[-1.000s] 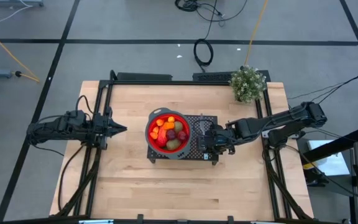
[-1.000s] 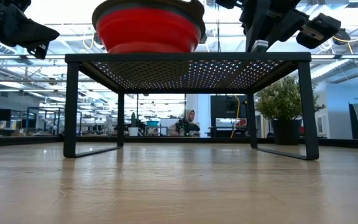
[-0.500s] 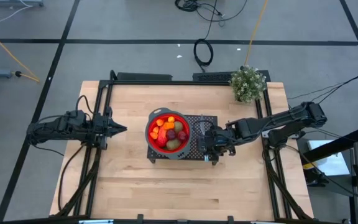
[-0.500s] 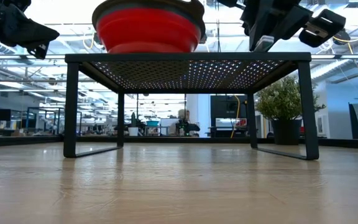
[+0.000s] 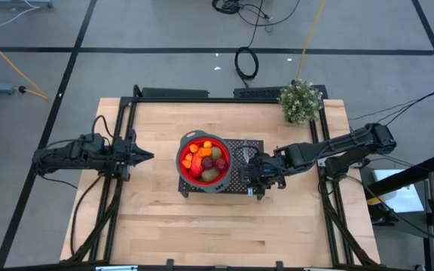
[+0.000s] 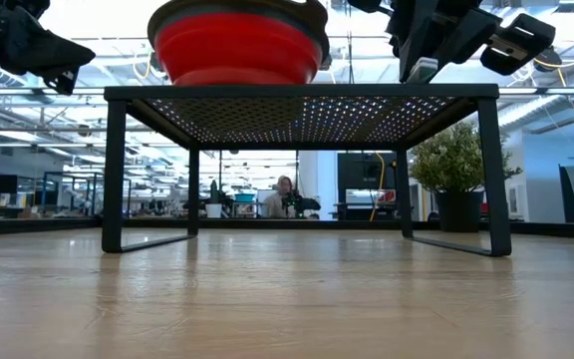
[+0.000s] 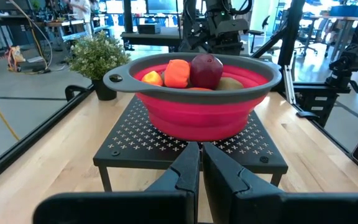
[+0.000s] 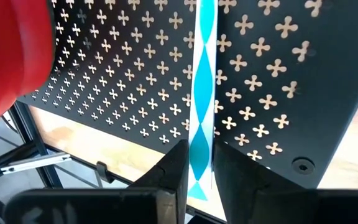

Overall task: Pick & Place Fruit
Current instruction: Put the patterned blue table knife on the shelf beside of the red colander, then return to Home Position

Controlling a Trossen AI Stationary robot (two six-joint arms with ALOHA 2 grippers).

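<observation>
Fruit (image 5: 206, 159) is sitting in your red bowl (image 5: 184, 167) on the rack's (image 5: 241, 178) left half. Your right gripper (image 8: 197, 163) is pinching a blue-patterned strip (image 8: 202, 93) over the rack's right edge. Your left gripper (image 7: 200, 163) is waiting pressed together near the table's (image 5: 202, 226) left edge.

Orange, dark red and brown fruit (image 5: 206, 159) heaped in the red bowl (image 5: 183, 160)

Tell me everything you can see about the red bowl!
The red bowl is round with a grey rim and a small tab with a hole. Its sides look soft and ridged, like rubber. It sits upright on the black rack with little cross-shaped holes, near the rack's left end. Toy fruit is piled inside: orange pieces, a dark red one, a brownish one. Neither hand touches it.
</observation>
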